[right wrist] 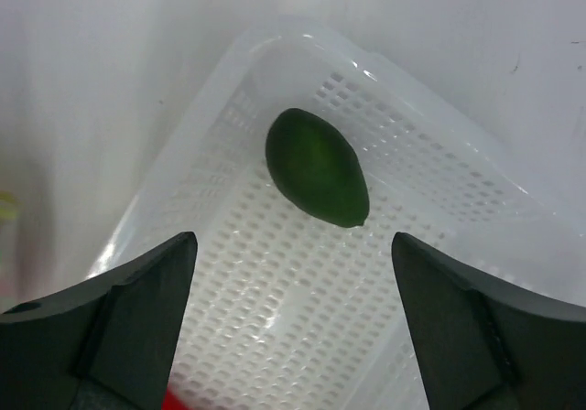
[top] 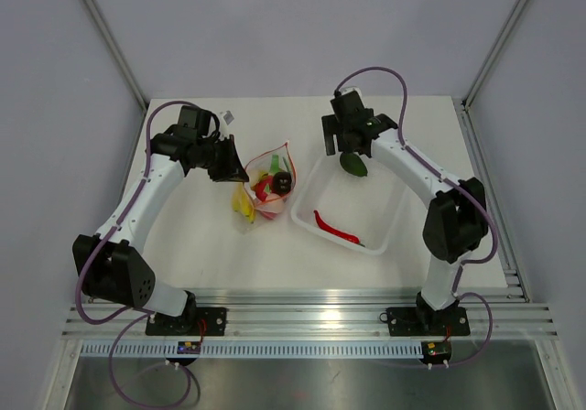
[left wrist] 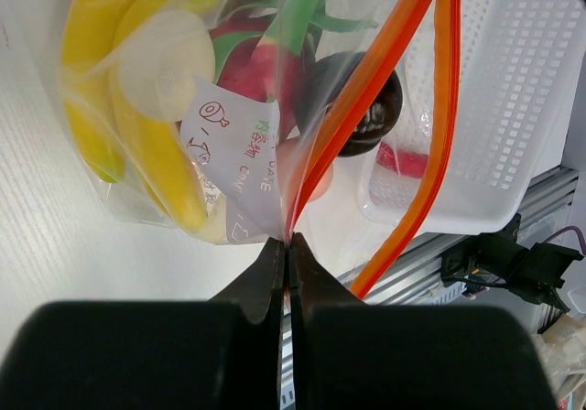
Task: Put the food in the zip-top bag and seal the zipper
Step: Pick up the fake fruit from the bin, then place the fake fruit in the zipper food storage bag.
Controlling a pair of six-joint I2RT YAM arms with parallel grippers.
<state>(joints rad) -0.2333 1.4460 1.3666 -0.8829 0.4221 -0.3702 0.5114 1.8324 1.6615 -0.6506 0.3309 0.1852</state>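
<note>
**A:** Where does the zip-top bag [top: 264,190] sit?

**B:** At the centre of the overhead view, with its mouth gaping toward the top of the frame. The banana [left wrist: 137,145], dragon fruit [left wrist: 252,67] and dark round fruit [left wrist: 371,108] are already inside. The left gripper [left wrist: 287,245] is clenched on the bag's edge, partway along one of the two orange-red zipper [left wrist: 438,108] strips.

**A:** And the right gripper [right wrist: 293,245]?

**B:** Released, jaws spread wide, hovering over the avocado [right wrist: 316,167] at the upper end of the white tray [right wrist: 265,291]. The chilli [top: 334,227] lies at the tray's lower end.

**A:** So the avocado comes next, I'd say. How should it be taken?

**B:** Descend straight, with the jaws straddling its narrow width rather than its length. It looks smooth and rounded, so an off-centre pinch could squirt it against the tray wall. Close gently at the middle and lift clear of the rim. Release only once it's over the open mouth.
</note>
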